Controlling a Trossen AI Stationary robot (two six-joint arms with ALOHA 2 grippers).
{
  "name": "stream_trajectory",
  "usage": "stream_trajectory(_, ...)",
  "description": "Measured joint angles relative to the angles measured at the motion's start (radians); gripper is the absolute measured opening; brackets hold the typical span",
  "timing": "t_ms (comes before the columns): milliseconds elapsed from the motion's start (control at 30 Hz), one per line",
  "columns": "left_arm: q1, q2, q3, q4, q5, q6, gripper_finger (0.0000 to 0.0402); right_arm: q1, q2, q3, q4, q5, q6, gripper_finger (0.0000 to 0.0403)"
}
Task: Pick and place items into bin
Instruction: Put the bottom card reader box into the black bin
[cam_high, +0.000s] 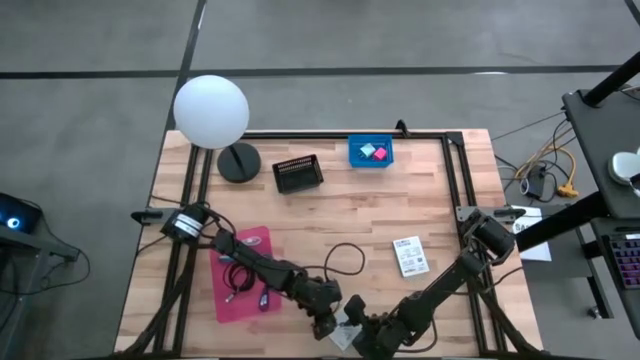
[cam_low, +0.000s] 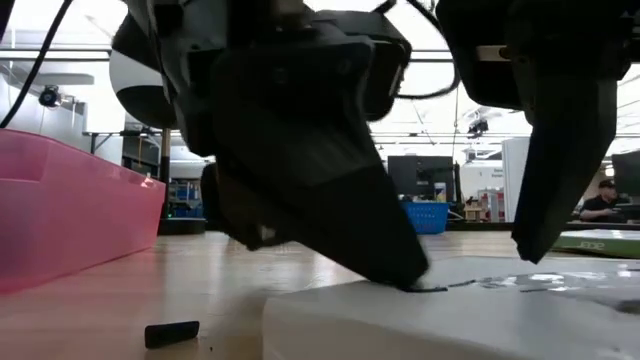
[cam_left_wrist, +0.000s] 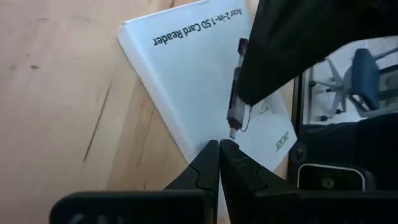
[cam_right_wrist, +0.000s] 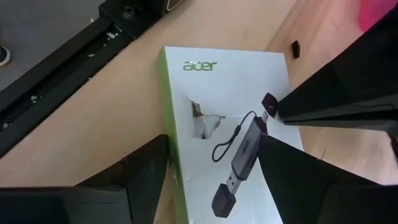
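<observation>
Both end effectors sit low at the near edge of the wooden surface, right over a white packet. My left end effector has its two fingers pressed tight together, with nothing between them. Its tip rests on the white packet, close to the picture of a card reader printed on it. My right end effector has its fingers spread wide apart, one on each side of the packet's printed picture. It grips nothing. In the low view I see the left end effector's dark tip touching the top of the packet, and one finger of the right end effector pointing down just above it.

I see another white packet lying flat farther out, toward the right side. A pink tray lies on the left side with a dark cable and a purple thing in it. At the far edge stands a blue bin with a pink cube and a pale teal cube inside. Next to it is a black basket. A white ball lamp stands at the far left corner. A loose black cable loops in the middle.
</observation>
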Motion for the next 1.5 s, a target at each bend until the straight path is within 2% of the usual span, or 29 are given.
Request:
stream_trajectory(167, 0.002, 0.023, 0.002, 0.018, 0.042, -0.021, 0.0, 0.0, 0.0, 0.0, 0.0, 0.0, 0.005, 0.0239)
stream_trajectory(733, 0.008, -0.033, -0.001, -0.075, 0.044, 0.005, 0.0, -0.001, 0.0, -0.001, -0.001, -0.001, 0.013, 0.0233)
stream_trajectory(833, 0.009, -0.05, -0.003, -0.096, 0.04, 0.009, 0.0, -0.001, 0.0, -0.001, -0.001, -0.001, 0.02, 0.0232)
stream_trajectory(1000, 0.01, -0.11, -0.004, -0.225, 0.007, 0.034, 0.0, -0.001, 0.001, -0.001, 0.001, 0.001, 0.024, 0.023)
stream_trajectory(1500, 0.012, -0.143, -0.019, -0.263, -0.061, 0.025, 0.0, -0.012, 0.002, -0.002, 0.03, 0.002, 0.001, 0.023)
